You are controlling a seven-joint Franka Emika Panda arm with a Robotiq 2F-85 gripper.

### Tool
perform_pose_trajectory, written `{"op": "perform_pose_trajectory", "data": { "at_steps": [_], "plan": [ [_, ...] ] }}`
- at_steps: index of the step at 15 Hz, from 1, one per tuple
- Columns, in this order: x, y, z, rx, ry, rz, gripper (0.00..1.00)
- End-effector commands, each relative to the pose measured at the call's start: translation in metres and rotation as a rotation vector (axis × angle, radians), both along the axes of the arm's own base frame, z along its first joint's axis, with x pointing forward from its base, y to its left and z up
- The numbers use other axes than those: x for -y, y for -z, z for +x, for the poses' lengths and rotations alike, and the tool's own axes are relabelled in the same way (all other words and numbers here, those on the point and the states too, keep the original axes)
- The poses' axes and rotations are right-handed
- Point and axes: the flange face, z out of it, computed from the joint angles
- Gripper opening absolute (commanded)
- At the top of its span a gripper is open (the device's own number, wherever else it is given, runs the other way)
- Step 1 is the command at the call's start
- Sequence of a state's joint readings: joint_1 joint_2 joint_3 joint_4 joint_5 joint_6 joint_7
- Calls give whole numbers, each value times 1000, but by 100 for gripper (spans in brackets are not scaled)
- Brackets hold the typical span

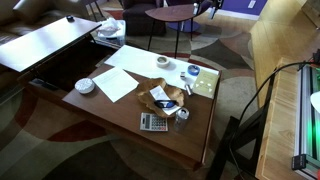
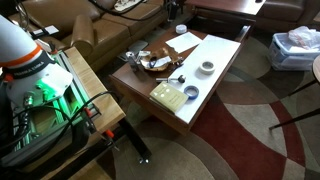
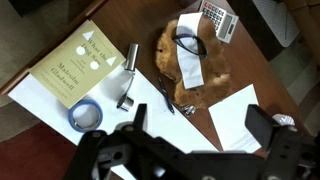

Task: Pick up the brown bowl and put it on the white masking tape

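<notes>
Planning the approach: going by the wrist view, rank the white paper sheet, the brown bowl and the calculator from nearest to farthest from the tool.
1. White paper sheet: low in the picture, right by the open tool.
2. Brown bowl: mid-picture, beyond the paper.
3. Calculator: at the top edge, past the bowl.

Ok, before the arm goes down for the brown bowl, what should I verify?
1. Gripper open, empty: ok.
2. Brown bowl seen in wrist view: ok.
3. Bowl free of loose things: not ok; dark eyeglasses and a white slip lie on it.
4. White masking tape uncovered: ok.
5. Gripper above the bowl: not ok; the bowl sits near the view's upper edge.
6. Bowl rim free for grasping: cannot tell.
</notes>
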State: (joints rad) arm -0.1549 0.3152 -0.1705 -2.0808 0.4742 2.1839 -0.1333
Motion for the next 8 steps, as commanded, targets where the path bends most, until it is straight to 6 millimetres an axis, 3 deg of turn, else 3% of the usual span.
{"op": "perform_pose_trajectory", "data": {
  "at_steps": [1,5,6,7,8],
  "plan": [
    [18,65,7,-106,18,107,100],
    [14,141,7,-217,10,34,100],
    [12,153,4,-284,-22,17,100],
    [16,129,-2,-213,0,49,100],
    [14,144,-3,-244,-14,37,100]
  ]
}}
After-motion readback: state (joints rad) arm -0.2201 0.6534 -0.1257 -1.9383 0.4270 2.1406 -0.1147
